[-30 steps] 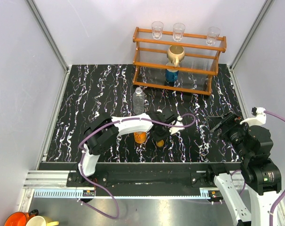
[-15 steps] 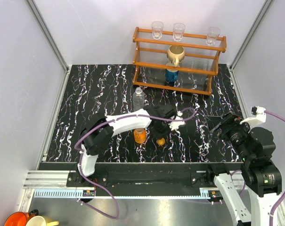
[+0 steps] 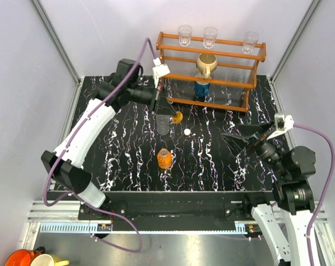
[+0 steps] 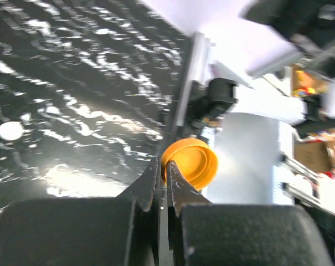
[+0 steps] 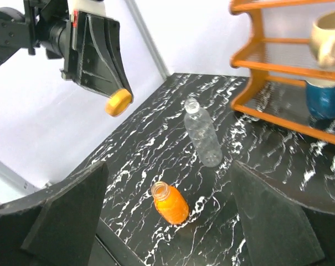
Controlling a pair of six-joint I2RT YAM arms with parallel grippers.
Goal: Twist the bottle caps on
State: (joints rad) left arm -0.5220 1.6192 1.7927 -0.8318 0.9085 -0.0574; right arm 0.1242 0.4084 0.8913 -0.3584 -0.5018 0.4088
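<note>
Orange round plastic cap (image 4: pixel 190 162) has risen off the surface (image 3: pixel 112 138), pinched in the left fingers (image 4: pixel 148 185); the short open orange plastic bottle (image 3: pixel 165 159) waits well below them. Right fingers (image 5: pixel 67 216) are spread.

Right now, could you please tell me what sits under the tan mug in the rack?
A blue object stands directly below the mug, on the lower level of the rack. A rail hides its upper part, so I cannot identify it.
</note>
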